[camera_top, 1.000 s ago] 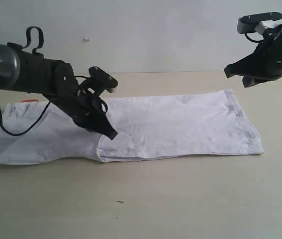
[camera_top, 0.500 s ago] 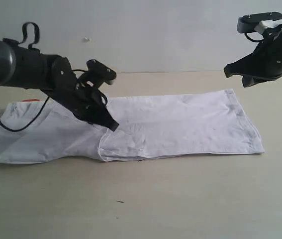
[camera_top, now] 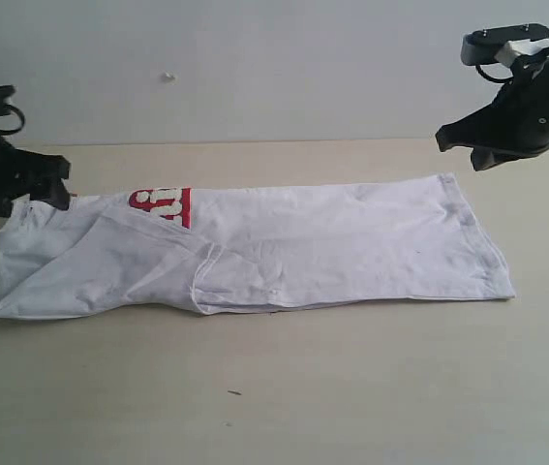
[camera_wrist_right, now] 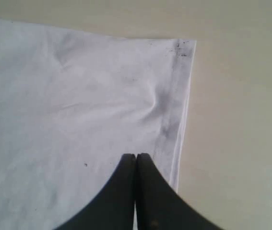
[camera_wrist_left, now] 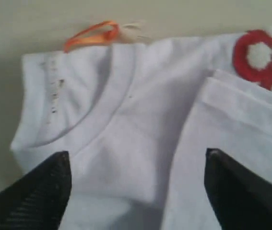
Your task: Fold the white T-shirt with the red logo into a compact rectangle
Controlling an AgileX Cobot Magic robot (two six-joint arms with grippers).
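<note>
The white T-shirt [camera_top: 332, 242] lies flat as a long band across the table, its sleeve side folded in. Part of the red logo [camera_top: 161, 203] shows near its far edge on the left. My left gripper [camera_top: 42, 194] hovers open over the collar end. In the left wrist view, the left gripper [camera_wrist_left: 136, 160] has its jaws wide apart above the ribbed collar [camera_wrist_left: 102, 129], with the orange neck tag [camera_wrist_left: 90, 36] and the logo [camera_wrist_left: 263, 60] beyond. My right gripper [camera_top: 458, 147] hangs shut above the hem end. In the right wrist view, the right gripper [camera_wrist_right: 136, 157] holds nothing over the hem corner [camera_wrist_right: 183, 48].
The beige table [camera_top: 351, 387] extends in front of the shirt and past both its ends. A small dark speck [camera_top: 233, 392] lies on it near the front. A pale wall [camera_top: 274, 58] rises behind the table.
My left arm has drawn back leftward from the shirt's middle to the collar end, uncovering the red logo. The right arm has stayed where it was.
</note>
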